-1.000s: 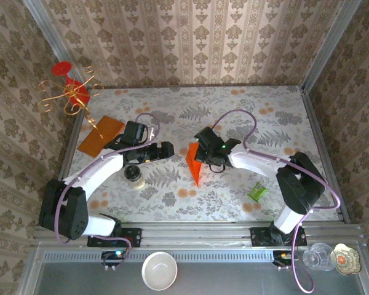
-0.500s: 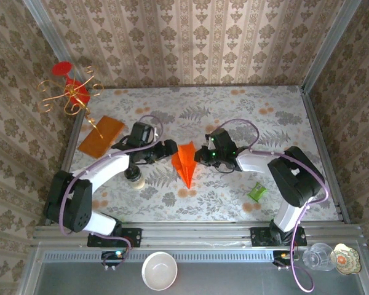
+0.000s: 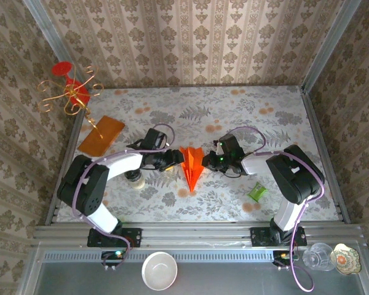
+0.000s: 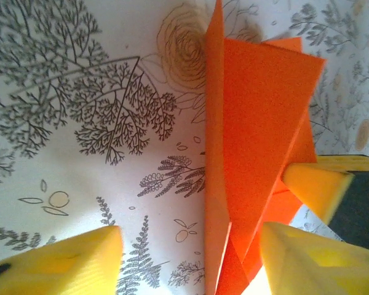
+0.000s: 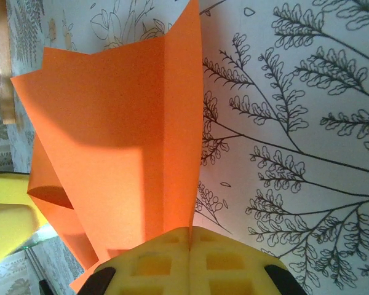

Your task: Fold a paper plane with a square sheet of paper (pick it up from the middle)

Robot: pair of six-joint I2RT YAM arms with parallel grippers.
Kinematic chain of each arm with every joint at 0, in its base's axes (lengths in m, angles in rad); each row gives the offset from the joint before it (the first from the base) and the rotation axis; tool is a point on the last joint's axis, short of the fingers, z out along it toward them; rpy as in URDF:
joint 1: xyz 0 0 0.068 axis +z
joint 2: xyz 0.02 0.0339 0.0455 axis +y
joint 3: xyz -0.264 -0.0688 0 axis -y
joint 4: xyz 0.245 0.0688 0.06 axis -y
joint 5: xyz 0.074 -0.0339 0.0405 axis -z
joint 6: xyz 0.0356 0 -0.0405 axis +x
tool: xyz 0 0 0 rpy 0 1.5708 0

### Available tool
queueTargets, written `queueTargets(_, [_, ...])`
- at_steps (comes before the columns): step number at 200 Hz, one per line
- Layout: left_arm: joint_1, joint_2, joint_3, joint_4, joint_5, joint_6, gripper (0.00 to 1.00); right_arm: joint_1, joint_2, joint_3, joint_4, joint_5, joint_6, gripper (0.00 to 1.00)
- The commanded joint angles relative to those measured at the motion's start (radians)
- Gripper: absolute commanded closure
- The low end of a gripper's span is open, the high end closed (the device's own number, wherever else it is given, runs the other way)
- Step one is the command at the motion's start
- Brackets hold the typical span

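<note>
The paper plane (image 3: 191,165) is a bright red-orange dart in mid-table, its pointed nose toward the near edge and its wings spread. My right gripper (image 3: 210,161) meets it from the right. In the right wrist view that gripper (image 5: 189,246) is shut, with an upright fold of the paper plane (image 5: 135,135) pinched between its yellow pads. My left gripper (image 3: 172,158) reaches it from the left. In the left wrist view it (image 4: 190,264) is open, and the plane's raised fold (image 4: 215,153) stands in the gap between its fingers (image 4: 61,261).
A duller amber-orange sheet (image 3: 101,136) lies at the back left beside a gold wire stand (image 3: 71,92). A small dark-lidded jar (image 3: 134,177) sits under the left arm. A green object (image 3: 257,192) lies near the right arm. A white bowl (image 3: 159,270) and a glass (image 3: 318,256) sit below the table's front rail.
The left gripper has moved right, up to the paper. The right gripper has shifted with the paper, whose wings have spread from one upright flap into a dart shape.
</note>
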Motion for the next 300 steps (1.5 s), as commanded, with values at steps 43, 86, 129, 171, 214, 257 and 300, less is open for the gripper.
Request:
queueTargets(43, [-0.011,0.083,0.086,0.002,0.051,0.002,0.68,-0.007,-0.018,-0.004,0.013,-0.014,-0.009,0.97])
queueTargets(86, [-0.008,0.091,0.106,-0.037,0.011,0.012,0.95,-0.019,-0.061,-0.009,-0.012,0.014,-0.016,0.97])
queueTargets(129, [-0.005,0.029,0.070,-0.052,-0.048,0.002,1.00,-0.024,-0.105,0.005,-0.081,0.035,-0.051,0.97])
queueTargets(171, [-0.005,0.028,0.039,-0.029,-0.064,-0.031,1.00,-0.024,-0.070,-0.002,-0.089,0.060,-0.035,0.97])
queueTargets(214, [-0.003,0.038,0.023,-0.023,-0.080,-0.051,1.00,-0.023,-0.048,0.011,-0.154,0.116,-0.032,0.97])
queueTargets(257, [-0.002,0.047,0.028,-0.003,-0.052,-0.039,1.00,-0.018,-0.046,0.051,-0.214,0.122,-0.050,0.93])
queueTargets(300, [-0.005,0.044,0.056,-0.002,0.006,-0.003,1.00,0.013,-0.162,0.094,-0.343,0.176,-0.100,0.69])
